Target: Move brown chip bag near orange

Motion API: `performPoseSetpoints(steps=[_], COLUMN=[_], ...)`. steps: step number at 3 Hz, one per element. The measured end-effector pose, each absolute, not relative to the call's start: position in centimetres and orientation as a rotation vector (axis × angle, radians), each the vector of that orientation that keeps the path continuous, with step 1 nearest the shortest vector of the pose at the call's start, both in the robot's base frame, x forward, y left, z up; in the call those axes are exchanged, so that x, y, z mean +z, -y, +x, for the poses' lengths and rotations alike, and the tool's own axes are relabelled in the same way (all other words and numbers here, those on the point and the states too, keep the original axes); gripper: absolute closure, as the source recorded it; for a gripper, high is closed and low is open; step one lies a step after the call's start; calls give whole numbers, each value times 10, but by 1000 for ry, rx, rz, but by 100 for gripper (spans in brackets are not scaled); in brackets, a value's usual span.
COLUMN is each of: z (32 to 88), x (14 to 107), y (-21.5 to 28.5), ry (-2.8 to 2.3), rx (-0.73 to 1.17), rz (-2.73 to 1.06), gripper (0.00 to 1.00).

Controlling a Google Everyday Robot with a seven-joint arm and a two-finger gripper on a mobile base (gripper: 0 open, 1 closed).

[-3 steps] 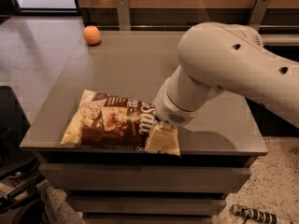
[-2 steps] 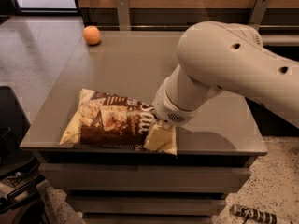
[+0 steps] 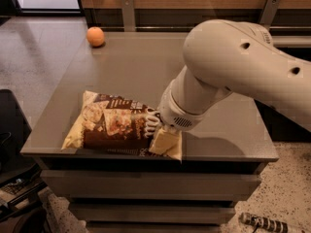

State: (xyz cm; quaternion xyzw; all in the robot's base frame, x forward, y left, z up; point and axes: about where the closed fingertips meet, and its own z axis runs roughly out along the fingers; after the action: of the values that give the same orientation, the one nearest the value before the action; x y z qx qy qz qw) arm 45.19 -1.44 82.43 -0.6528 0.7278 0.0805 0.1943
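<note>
The brown chip bag (image 3: 114, 125) lies flat near the front edge of the grey table (image 3: 146, 67), with cream ends and a dark brown middle. The orange (image 3: 95, 36) sits at the table's far left corner, well apart from the bag. My gripper (image 3: 163, 128) is down at the bag's right end, mostly hidden behind my white wrist (image 3: 180, 110) and the large white arm.
The table's front edge runs just below the bag. A wooden wall with metal brackets (image 3: 128, 11) stands behind the table. The floor lies to the left, with dark gear (image 3: 14, 188) at lower left and a striped object (image 3: 265, 223) at lower right.
The bag's right end and my wrist have shifted very slightly to the left. The orange has not moved.
</note>
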Motion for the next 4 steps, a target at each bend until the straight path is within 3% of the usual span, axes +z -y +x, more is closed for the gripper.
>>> performPoseSetpoints(steps=[4], z=[452], x=[825], y=[14], ry=[-2041], rx=[225], rz=[-1831], gripper=[100])
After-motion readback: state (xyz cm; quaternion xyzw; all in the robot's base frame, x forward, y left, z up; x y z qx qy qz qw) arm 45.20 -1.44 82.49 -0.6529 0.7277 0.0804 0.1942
